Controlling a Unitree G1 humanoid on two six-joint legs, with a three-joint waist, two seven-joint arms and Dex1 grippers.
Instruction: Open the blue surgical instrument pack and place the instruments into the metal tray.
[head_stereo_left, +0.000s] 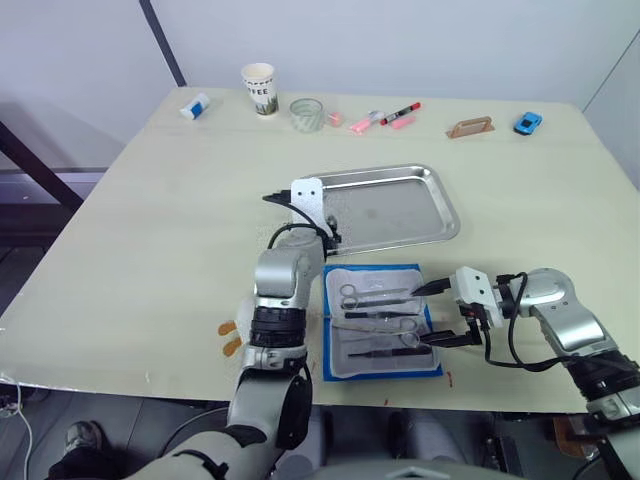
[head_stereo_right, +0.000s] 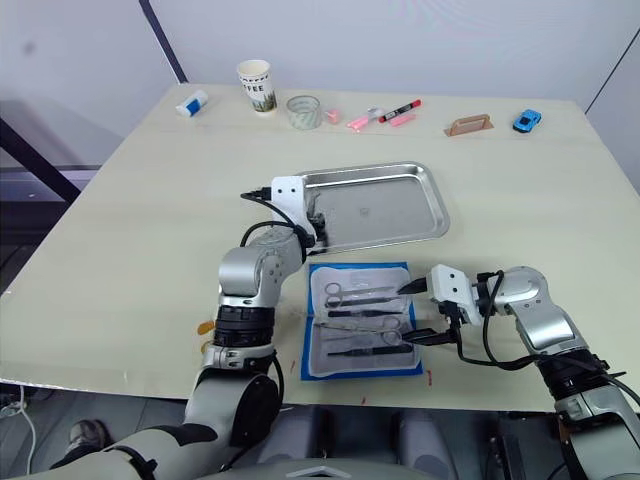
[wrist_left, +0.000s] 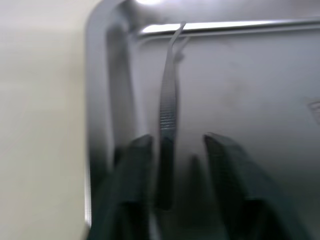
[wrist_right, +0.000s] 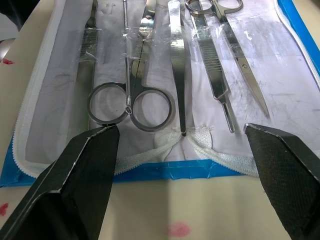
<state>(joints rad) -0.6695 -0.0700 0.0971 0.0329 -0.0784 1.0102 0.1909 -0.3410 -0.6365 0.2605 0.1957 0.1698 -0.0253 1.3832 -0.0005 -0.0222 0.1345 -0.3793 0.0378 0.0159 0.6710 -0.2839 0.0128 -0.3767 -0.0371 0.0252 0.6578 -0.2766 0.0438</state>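
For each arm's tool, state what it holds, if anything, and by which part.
The left tool, over the metal tray, has curved tweezers between its fingers by the handle end, though contact is unclear. The right tool, open, holds nothing.

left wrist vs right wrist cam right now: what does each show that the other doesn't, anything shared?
Left wrist view: the metal tray with one curved-tip tweezer lying in it, in the gap between the open left gripper fingers, near a tray corner. Right wrist view: the opened blue surgical instrument pack, with ring-handled scissors and other instruments on its pale lining, and the open right gripper at the pack's edge. Shared: the pale tabletop, and steel instruments in each.
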